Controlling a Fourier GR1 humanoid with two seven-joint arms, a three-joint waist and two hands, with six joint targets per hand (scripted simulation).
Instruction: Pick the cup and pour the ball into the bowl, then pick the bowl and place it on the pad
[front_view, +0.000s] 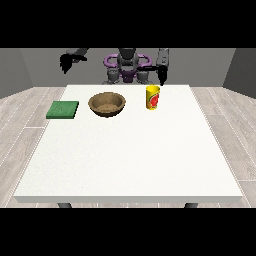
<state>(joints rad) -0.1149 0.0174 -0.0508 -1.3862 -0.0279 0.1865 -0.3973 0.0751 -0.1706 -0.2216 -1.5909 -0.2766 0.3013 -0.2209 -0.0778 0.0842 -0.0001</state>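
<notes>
A yellow cup (153, 97) with a red mark stands upright on the white table (130, 160), right of centre at the far side. The ball is hidden from this view. A brown bowl (107, 104) sits to the left of the cup. Further left lies a flat green pad (63, 109) near the table's left edge. The hand at the view's right (161, 74) hangs just above and behind the cup, not touching it. Raised above the table's far left corner, the hand at the view's left (65, 62) has its fingers hanging down and holds nothing.
The robot's torso (127, 65) stands behind the far edge of the table. Wooden floor surrounds the table on all sides.
</notes>
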